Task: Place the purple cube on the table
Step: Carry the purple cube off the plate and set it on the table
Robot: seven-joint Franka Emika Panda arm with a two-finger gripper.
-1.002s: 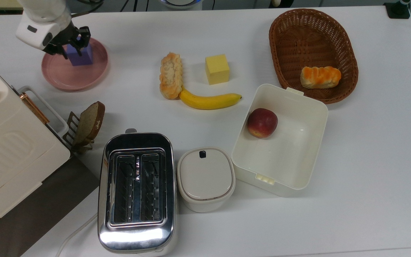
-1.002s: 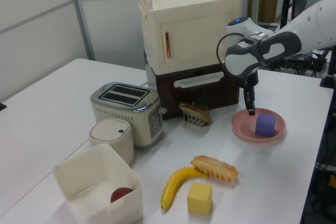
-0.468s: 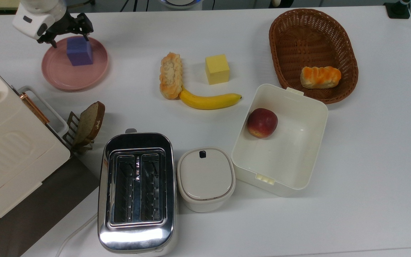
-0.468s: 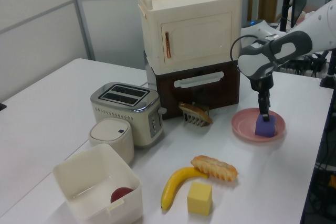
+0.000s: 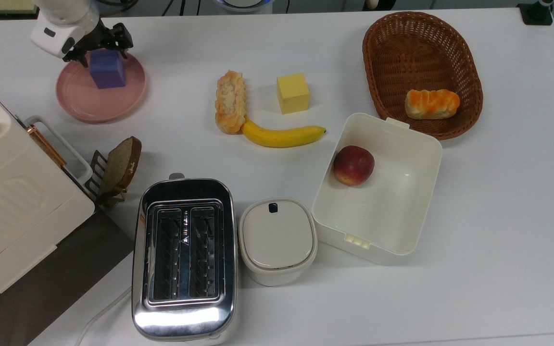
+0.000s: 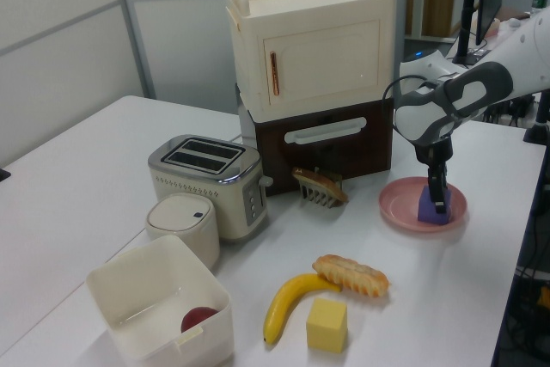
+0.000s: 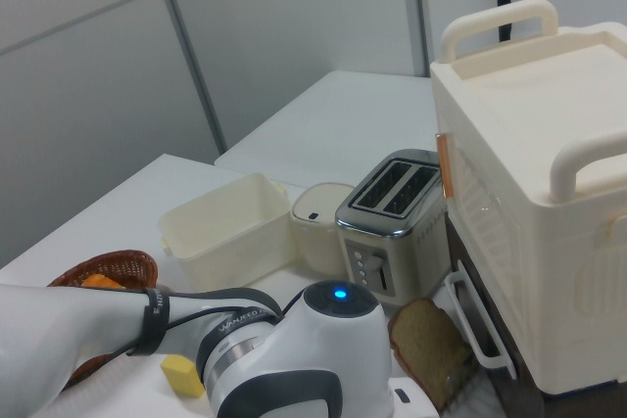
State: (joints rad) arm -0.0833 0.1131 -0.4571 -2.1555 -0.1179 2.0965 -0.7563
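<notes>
Cube position: purple cube (image 5: 107,69) sits on pink plate (image 5: 84,103), upper left of top view | gripper (image 5: 104,44) directly above it, fingers apart, one at each side of the cube's upper edge, not yet clamped | in left view gripper (image 6: 439,199) reaches the cube (image 6: 427,210) | judgement: descend and close, then carry to bare table (image 5: 498,202).

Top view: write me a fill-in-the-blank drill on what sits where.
The purple cube sits on the pink ____.
The apple lies inside the white ____.
The bread roll lies in the wicker ____.
The yellow cube rests directly on the ____.

Missing words: plate; box; basket; table
</notes>
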